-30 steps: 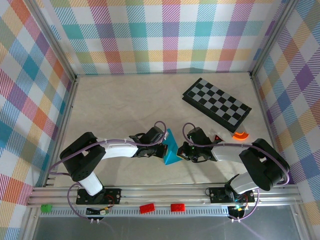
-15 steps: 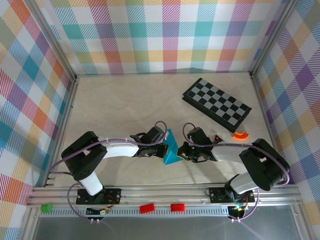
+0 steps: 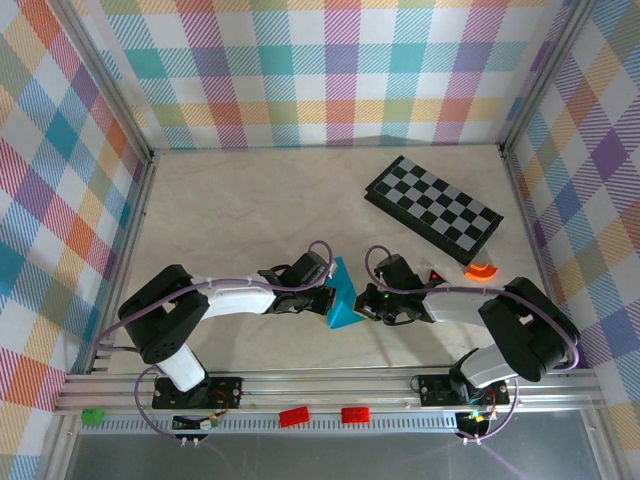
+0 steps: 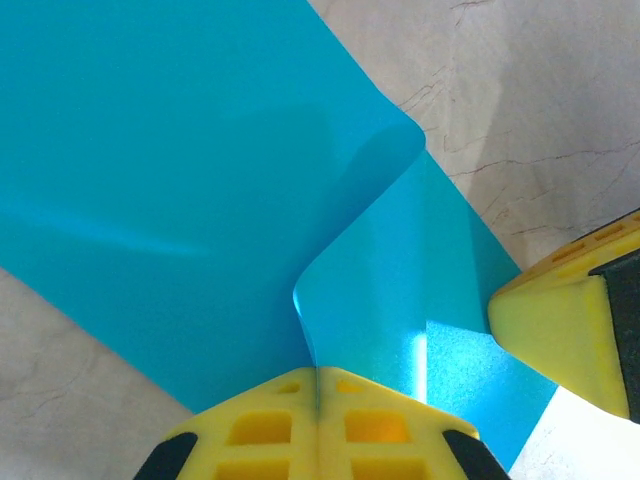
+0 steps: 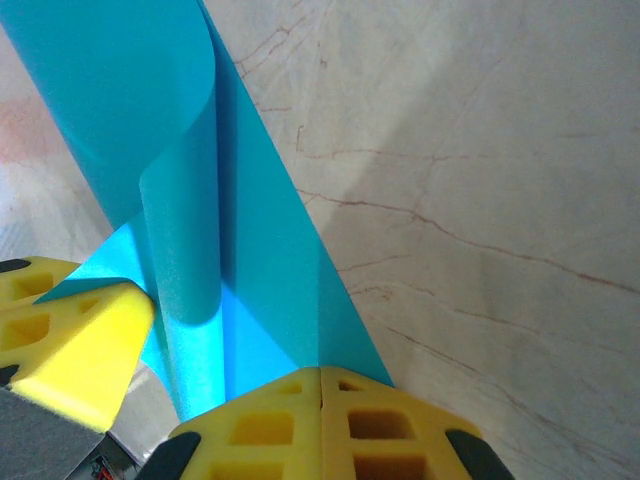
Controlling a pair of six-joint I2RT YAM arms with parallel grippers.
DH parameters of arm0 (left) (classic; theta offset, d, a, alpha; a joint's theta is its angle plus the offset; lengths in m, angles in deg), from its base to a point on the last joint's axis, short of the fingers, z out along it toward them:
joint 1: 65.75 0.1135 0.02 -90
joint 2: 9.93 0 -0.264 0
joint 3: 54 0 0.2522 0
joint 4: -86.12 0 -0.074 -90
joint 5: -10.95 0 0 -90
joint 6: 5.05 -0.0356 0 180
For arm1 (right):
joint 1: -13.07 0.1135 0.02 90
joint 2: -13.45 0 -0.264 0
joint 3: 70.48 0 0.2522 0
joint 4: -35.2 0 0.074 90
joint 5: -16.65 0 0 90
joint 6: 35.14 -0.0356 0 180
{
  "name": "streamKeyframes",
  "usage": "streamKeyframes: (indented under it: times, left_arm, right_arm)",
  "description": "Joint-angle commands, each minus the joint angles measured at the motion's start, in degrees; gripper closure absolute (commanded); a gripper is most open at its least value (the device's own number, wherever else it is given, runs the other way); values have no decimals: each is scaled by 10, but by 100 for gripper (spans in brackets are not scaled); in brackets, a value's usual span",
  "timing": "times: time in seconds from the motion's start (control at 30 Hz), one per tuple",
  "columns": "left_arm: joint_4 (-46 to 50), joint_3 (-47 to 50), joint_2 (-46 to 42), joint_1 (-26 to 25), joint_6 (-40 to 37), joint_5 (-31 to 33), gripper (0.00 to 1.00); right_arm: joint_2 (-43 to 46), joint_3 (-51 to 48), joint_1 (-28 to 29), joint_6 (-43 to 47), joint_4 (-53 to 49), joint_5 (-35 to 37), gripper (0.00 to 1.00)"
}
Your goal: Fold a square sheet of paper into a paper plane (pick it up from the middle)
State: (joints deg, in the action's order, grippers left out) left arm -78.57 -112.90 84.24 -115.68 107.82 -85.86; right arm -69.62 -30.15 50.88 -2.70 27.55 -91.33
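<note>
Cyan square sheet of paper (image 3: 343, 297), bent and half lifted, is pinched by both grippers at the near middle of the table (image 3: 250, 200).

Beige and marbled, the table carries a black-and-grey checkered board (image 3: 433, 203) at the far right, well apart from the arms. Both arms reach inward low over the surface and meet at the sheet, with the left gripper (image 3: 327, 299) on its left side and the right gripper (image 3: 369, 301) on its right. The left wrist view has the left gripper's yellow fingers (image 4: 270, 425) pressed together on a raised fold of the paper, with a yellow finger of the right gripper just beside them. The right wrist view has the right gripper's fingers (image 5: 385, 425) likewise clamped on the paper's edge, where the sheet curls up in a loose roll. A small orange curved piece (image 3: 481, 269) lies near the board's near corner.
</note>
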Motion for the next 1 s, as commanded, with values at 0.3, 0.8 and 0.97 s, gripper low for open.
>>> streamKeyframes:
  times: [0.3, 0.8, 0.97]
  left_arm:
    - [5, 9, 31, 4, 2, -2, 100]
    - [6, 12, 27, 4, 1, -3, 100]
    - [3, 9, 32, 4, 1, -4, 100]
  right_arm:
    - [-1, -15, -3, 8, -38, 18, 95]
    - [50, 42, -3, 18, -51, -1, 91]
    - [10, 60, -3, -5, -1, -35, 92]
